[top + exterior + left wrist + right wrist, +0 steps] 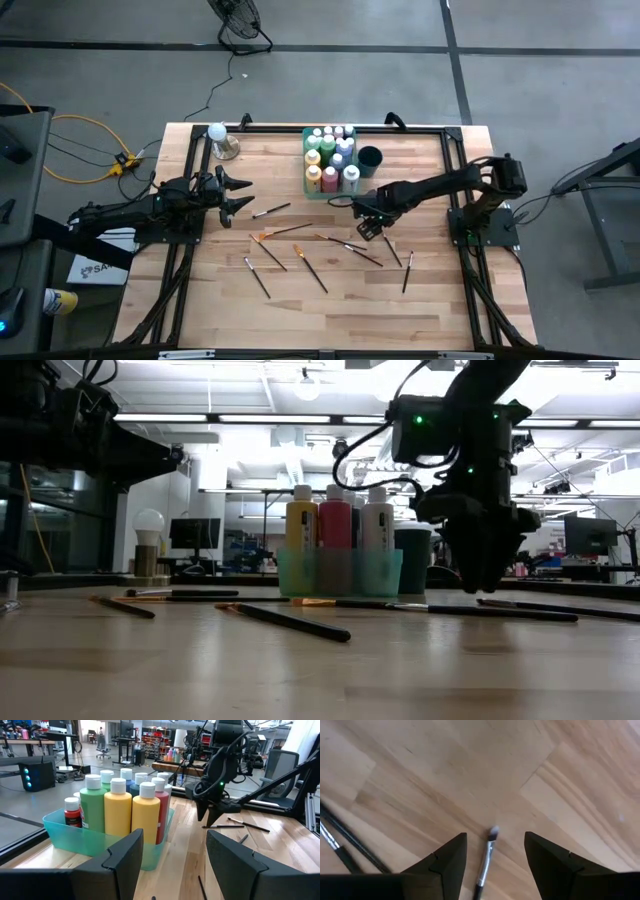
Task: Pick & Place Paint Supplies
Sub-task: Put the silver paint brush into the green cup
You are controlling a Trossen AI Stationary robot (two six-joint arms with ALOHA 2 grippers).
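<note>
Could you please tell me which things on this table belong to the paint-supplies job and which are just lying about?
Part of the job:
- paint bottles in the green tray
- paintbrushes scattered on the table
- right gripper, open above one brush

Just there:
- bulb-topped object
- dark cup

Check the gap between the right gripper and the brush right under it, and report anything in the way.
Nothing visible stands in the way. The right gripper hangs open above the paintbrush, whose bristle end lies between the fingers on bare table. Two other brushes lie off to one side, apart from it.
</note>
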